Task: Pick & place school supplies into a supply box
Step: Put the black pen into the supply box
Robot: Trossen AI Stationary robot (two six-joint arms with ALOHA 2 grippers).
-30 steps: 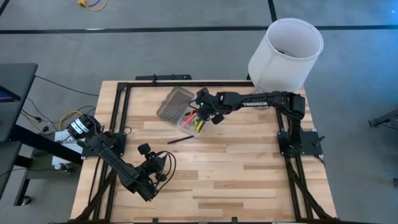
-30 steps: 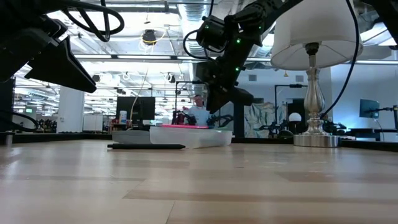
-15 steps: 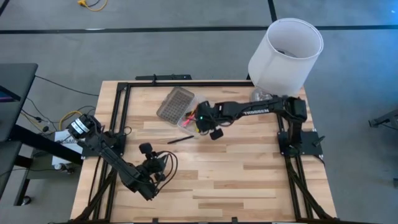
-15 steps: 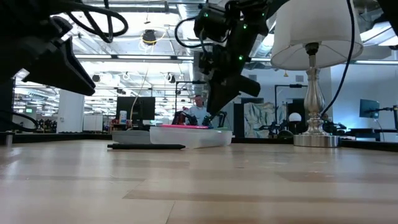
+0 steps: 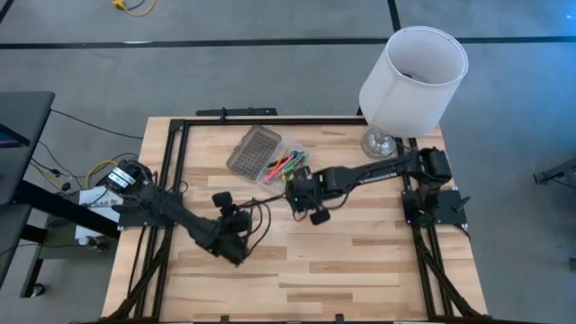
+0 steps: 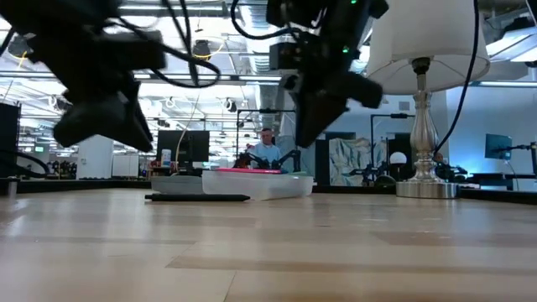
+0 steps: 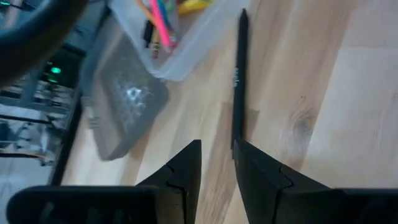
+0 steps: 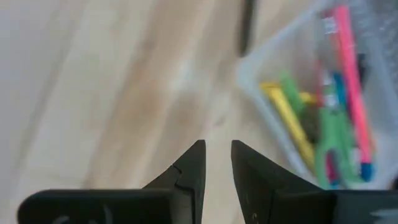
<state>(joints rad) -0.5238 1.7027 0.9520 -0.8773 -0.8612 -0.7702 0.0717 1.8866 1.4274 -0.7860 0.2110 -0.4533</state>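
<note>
clear plastic supply box is sitting open near the table's far edge, holding pink, yellow and green supplies, its grey lid lying just beside it. one dark pen is lying on the wood near the box — the left gripper is hovering over its end, fingers narrowly parted, gripping nothing. the right gripper is hanging beside the box, fingers likewise slightly apart and empty.

2 arms, 1 box w/ 1 grey lid beside it. 1 dark pen loose on table. In box: approx 2 pink pens, 2 yellow pencils, some green bits; exact no. unclear. 1 lamp.
</note>
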